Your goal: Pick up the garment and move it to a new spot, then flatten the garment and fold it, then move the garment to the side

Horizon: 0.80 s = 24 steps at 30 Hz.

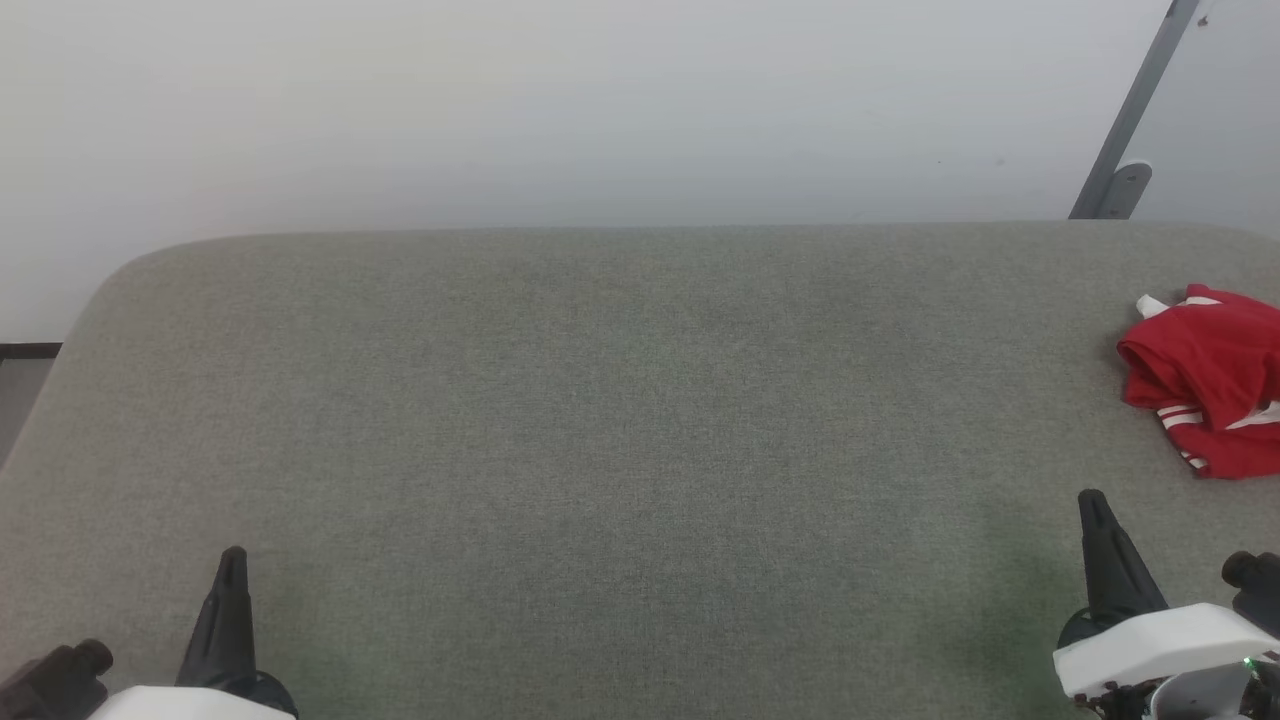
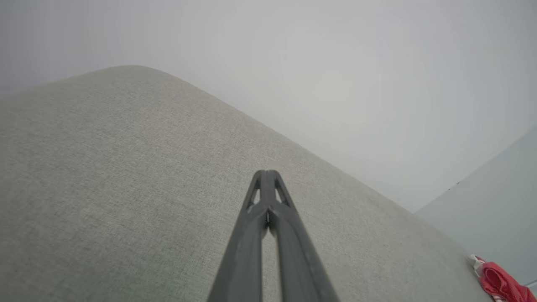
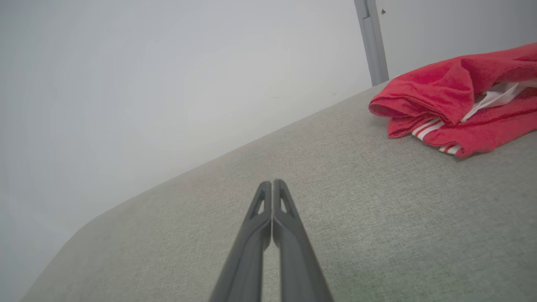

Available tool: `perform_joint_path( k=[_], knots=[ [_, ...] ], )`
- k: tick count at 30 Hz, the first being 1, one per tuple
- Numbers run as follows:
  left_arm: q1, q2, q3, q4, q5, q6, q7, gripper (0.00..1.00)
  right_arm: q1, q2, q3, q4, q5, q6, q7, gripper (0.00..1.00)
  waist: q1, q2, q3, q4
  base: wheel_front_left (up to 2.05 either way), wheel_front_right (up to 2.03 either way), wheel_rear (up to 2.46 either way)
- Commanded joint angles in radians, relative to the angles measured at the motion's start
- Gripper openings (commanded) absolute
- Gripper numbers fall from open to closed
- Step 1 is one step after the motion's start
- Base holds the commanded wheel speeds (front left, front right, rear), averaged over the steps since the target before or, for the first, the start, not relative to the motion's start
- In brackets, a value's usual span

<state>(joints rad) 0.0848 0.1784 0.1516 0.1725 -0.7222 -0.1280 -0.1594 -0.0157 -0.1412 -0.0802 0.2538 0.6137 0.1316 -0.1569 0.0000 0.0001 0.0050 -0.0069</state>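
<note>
Both claws are pinched fully closed with nothing in them. The right gripper (image 1: 1092,505) sits at about 5 o'clock in the head view with its fingers pointing up, and the left gripper (image 1: 231,562) mirrors it at about 7 o'clock. Both hover low over the grey-green fabric surface (image 1: 600,400).

The garment (image 1: 1210,380) is a crumpled red heap with white striped bits, over at 3 o'clock and cut off by the frame edge. From the right claw it's near, at roughly 1 o'clock. It's well apart from the left one.

Stuff I'd worry about:
- Going in with the jaws closed would probably just shove the cloth along.
- The heap is bunched in layers, so a pinch may catch only one fold and drag the rest.
- It lies near the surface's right side, so a clumsy push could send it off.
</note>
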Motion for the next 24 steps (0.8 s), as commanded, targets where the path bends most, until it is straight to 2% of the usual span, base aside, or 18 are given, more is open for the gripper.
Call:
perform_joint_path(
  k=[1,24],
  knots=[
    [-0.030,0.005,0.002,-0.010,-0.035,-0.001,0.008,0.00,-0.028,-0.002,-0.006,-0.018,0.038,0.000,0.008,0.00,0.0000,-0.0001,0.000,0.000,0.00,0.00,0.00],
    [-0.085,-0.037,-0.010,0.015,-0.306,-0.002,0.092,0.00,-0.051,0.028,-0.014,-0.017,0.341,-0.001,0.091,0.00,0.0000,-0.0001,0.000,0.002,0.00,0.00,0.00]
  ],
)
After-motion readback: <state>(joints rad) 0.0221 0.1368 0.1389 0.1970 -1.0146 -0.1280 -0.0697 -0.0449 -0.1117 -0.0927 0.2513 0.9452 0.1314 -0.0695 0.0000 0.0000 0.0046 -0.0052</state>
